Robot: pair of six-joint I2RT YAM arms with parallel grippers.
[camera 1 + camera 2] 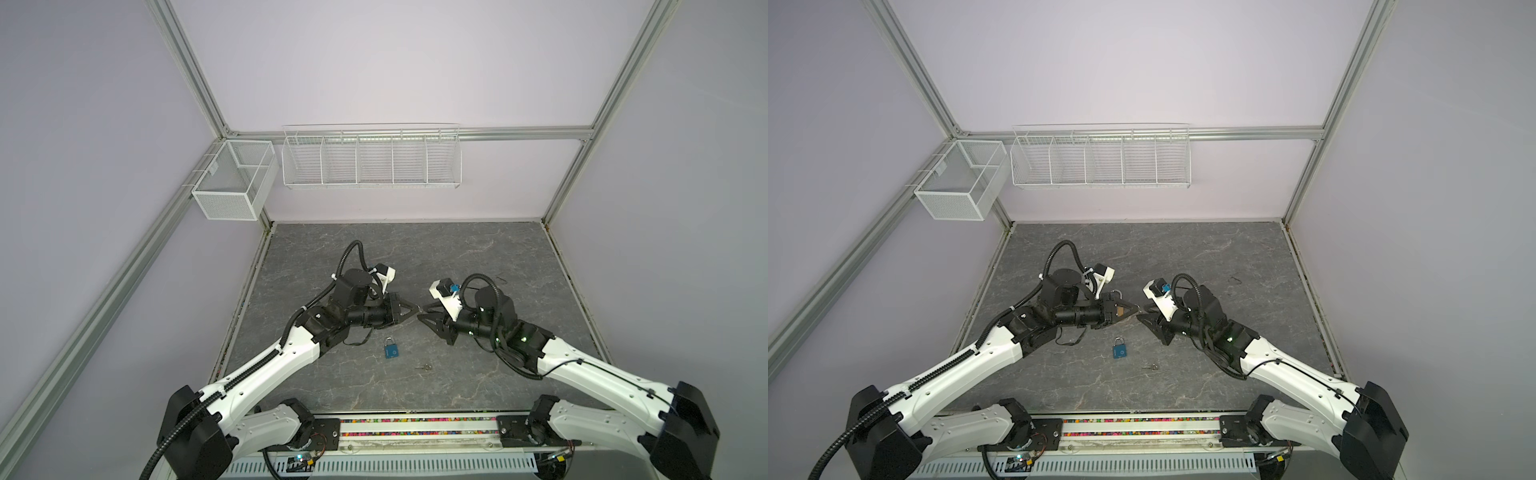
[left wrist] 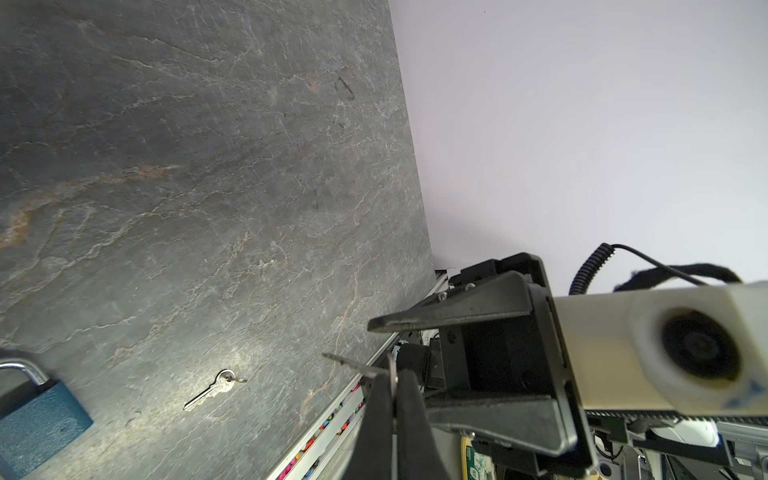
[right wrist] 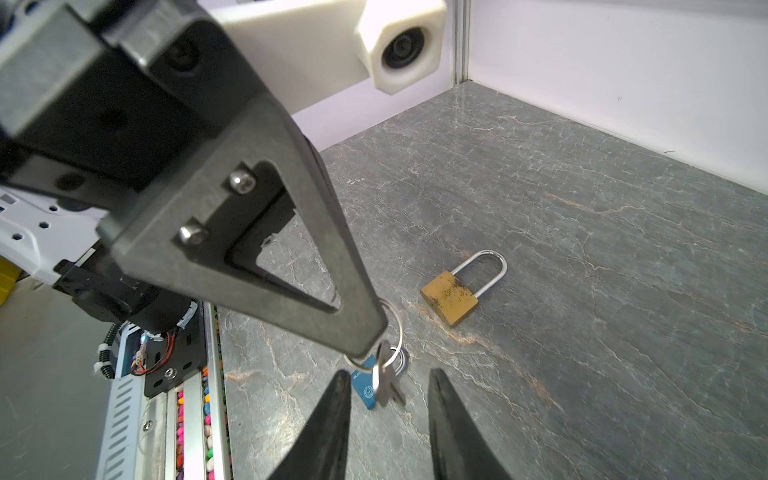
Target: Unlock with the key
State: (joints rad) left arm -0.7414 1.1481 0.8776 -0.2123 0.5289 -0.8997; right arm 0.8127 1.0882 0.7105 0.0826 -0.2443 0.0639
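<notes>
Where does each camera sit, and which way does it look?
Top views: high above the base, looking down on the table; both arms show.
Left wrist: on the left arm, looking past the left gripper at the right gripper.
Right wrist: on the right arm, looking between its fingers at the left gripper's key and a brass padlock.
Shared: blue padlock, top and left wrist views.

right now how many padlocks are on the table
2. A blue padlock lies in the open near the front. A brass padlock lies farther back, clear in the right wrist view but mostly hidden by the left gripper from above.
</notes>
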